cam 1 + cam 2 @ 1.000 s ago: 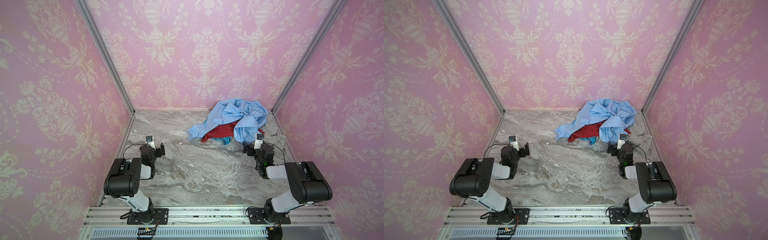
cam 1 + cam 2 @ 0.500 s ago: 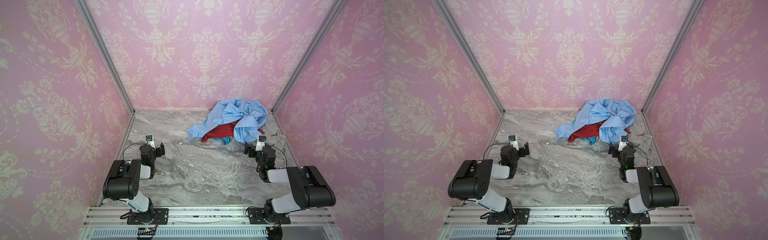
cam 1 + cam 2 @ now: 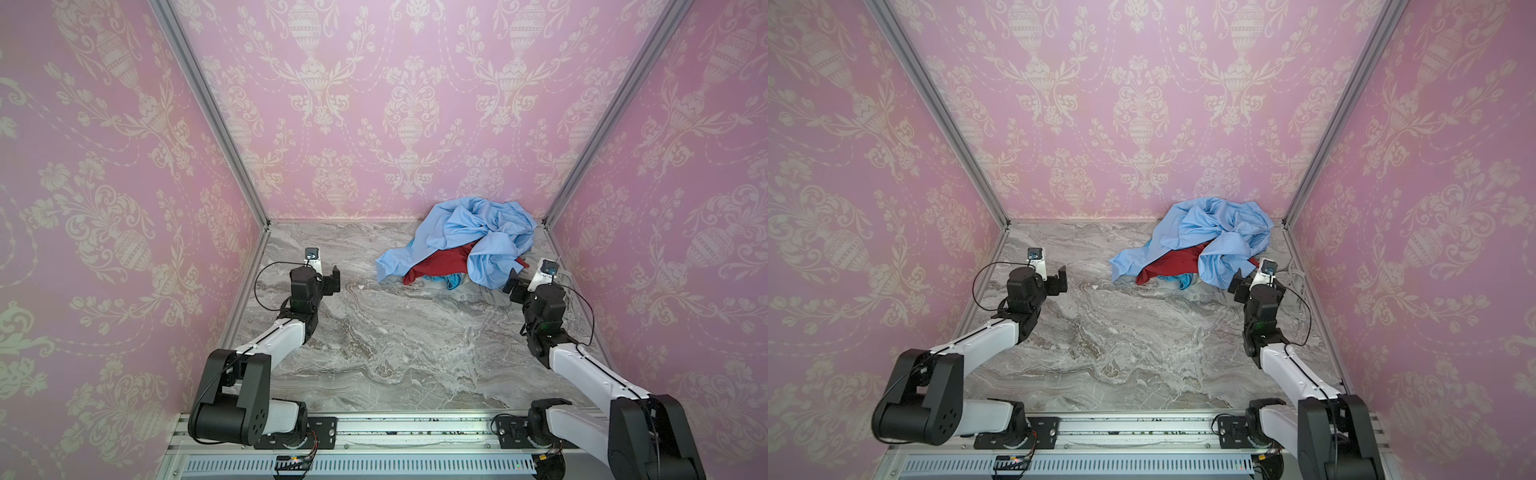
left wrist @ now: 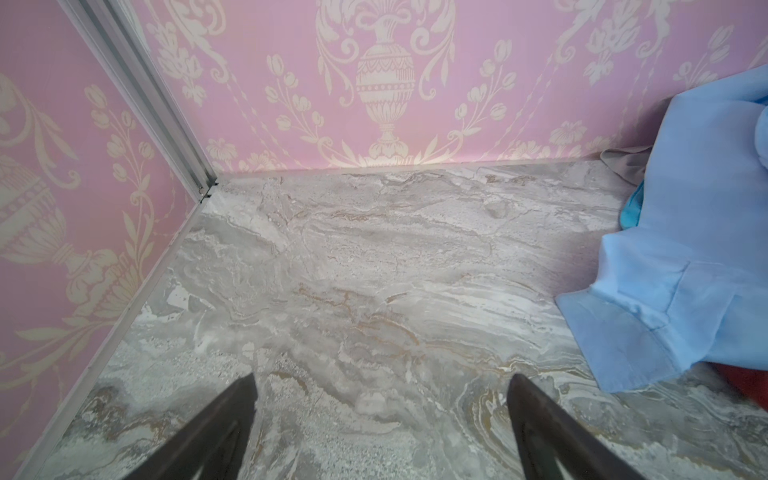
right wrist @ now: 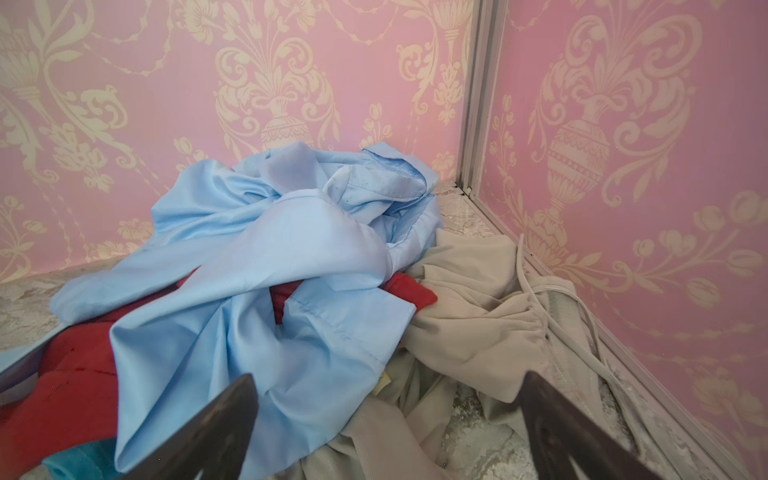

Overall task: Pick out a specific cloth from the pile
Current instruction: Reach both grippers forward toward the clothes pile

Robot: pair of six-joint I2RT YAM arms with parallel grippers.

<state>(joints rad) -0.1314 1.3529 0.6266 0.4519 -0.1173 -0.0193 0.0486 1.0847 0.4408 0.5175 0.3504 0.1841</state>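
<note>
Right pincer (image 3: 510, 281), open, beside the pile (image 3: 478, 232), near the cloth (image 3: 454, 281)

Grey marble-look worktop (image 3: 395, 340): matt, slightly gritty. Big pale sky-blue garment (image 5: 257, 249): smooth woven cloth, faint sheen. Dark red cloth (image 5: 70, 374): soft, matt. Turquoise-blue cloth (image 5: 70, 459): looks fuzzy. Pale grey cloth (image 5: 469, 328), far right: smooth. Silver corner post (image 3: 208, 112): brushed metal. Left claw (image 4: 381, 378), right claw (image 5: 386, 376): matt black.
</note>
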